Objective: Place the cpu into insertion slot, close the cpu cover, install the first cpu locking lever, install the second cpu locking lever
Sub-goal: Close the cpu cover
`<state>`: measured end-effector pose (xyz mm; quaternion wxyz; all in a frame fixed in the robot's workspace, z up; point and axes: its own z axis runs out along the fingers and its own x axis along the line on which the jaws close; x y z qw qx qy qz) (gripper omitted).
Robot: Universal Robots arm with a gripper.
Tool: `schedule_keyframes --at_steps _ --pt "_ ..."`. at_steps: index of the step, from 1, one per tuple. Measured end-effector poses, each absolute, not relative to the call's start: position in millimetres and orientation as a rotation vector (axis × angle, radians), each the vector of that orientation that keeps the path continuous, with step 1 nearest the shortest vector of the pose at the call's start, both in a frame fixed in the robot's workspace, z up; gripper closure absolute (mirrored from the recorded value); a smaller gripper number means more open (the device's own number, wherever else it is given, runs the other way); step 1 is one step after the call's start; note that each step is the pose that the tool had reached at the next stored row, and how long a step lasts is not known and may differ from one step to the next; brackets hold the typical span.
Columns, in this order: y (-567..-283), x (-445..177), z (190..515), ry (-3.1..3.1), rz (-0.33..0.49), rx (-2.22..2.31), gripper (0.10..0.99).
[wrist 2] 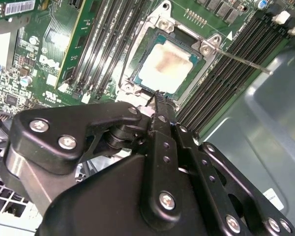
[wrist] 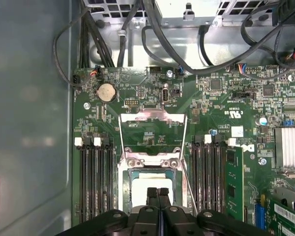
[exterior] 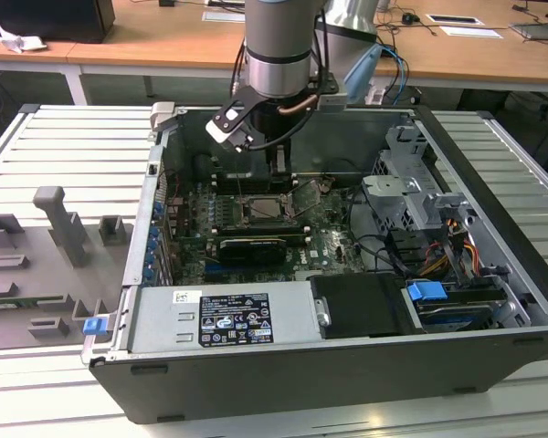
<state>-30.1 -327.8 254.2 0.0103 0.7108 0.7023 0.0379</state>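
Note:
The cpu (wrist 2: pixel 168 66) lies flat in the insertion slot (wrist 2: pixel 137 78) on the green board, its pale metal top facing up; it also shows in the first wrist view, cpu (wrist: pixel 147 181). The cpu cover (wrist: pixel 152 118) stands swung open past the slot's far edge, with board showing through its window. One thin locking lever (wrist 2: pixel 238 60) sticks out free over the memory slots. My gripper (wrist: pixel 158 191) is shut with nothing between its fingers, its tips (wrist 2: pixel 157 98) hovering at the slot's near edge. In the exterior view the gripper (exterior: pixel 279 172) hangs just above the slot (exterior: pixel 263 211).
Rows of long memory slots (wrist: pixel 94 177) flank the socket on both sides. An upright green card (wrist: pixel 234 182) stands close by. Black cables (wrist: pixel 187 59) run across the board's far end. The case wall (wrist: pixel 29 123) and a drive cage (exterior: pixel 411 196) bound the space.

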Motion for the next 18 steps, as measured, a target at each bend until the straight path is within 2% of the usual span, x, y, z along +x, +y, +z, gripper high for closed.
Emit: schedule_keyframes --at_steps 18 --pt "-327.8 -16.6 274.3 2.195 0.110 2.223 0.980"
